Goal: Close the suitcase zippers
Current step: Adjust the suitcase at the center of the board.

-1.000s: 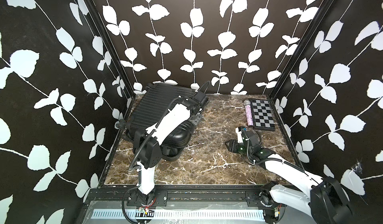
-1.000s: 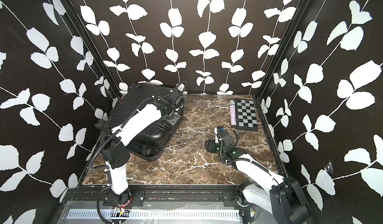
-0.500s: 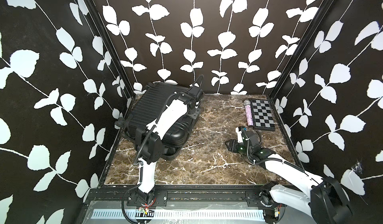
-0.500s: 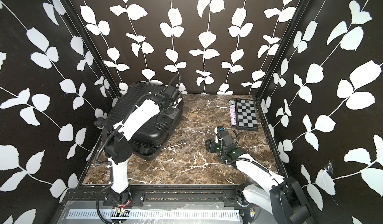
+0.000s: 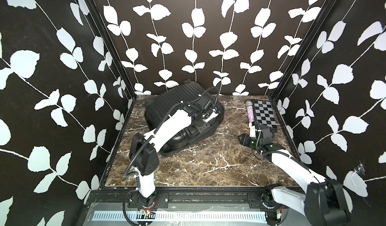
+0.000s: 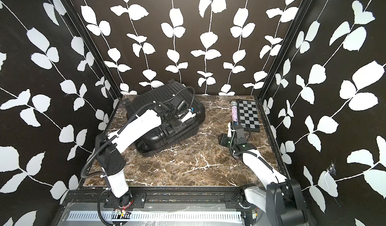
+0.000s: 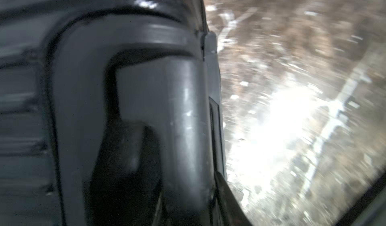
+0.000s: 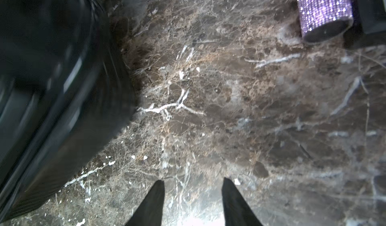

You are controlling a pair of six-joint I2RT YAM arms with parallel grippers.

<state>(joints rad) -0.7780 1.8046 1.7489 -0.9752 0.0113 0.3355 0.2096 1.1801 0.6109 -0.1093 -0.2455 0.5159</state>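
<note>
Suitcase point(image 5: 167, 101) is lying on a broad side at the far-left corner of the marble desk point(image 5: 208, 162), ribbed shell facing up and its long side running slantwise to the desk's edges; both top views are showing it so point(image 6: 150, 97). Its near end is reaching toward the middle of the desk. The zippers are running somewhere along the rim, but the black track is too dark to trace in any view.

The left arm is stretching across the case from the near-left corner, and the left gripper point(image 5: 213, 117) is sitting against the case's right side, about midway along it. The left wrist view is showing blurred marble and a very close corner of the shell with a recessed wheel point(image 7: 125, 162) and one dark finger at the frame's edge (whether those fingers are clenched or parted, I cannot tell).

The right gripper point(image 5: 247, 134) is hovering low over bare marble near the desk's right edge, well apart from the case. In the right wrist view its two dark fingers point(image 8: 152, 204) are standing apart with nothing between them point(image 8: 192, 182), and the case's rounded flank is filling one side.

A black-and-white checkered box point(image 5: 264, 115) is lying at the far-right corner, with a purple glitter microphone point(image 5: 250, 114) just beside it, on the side facing the case.
</note>
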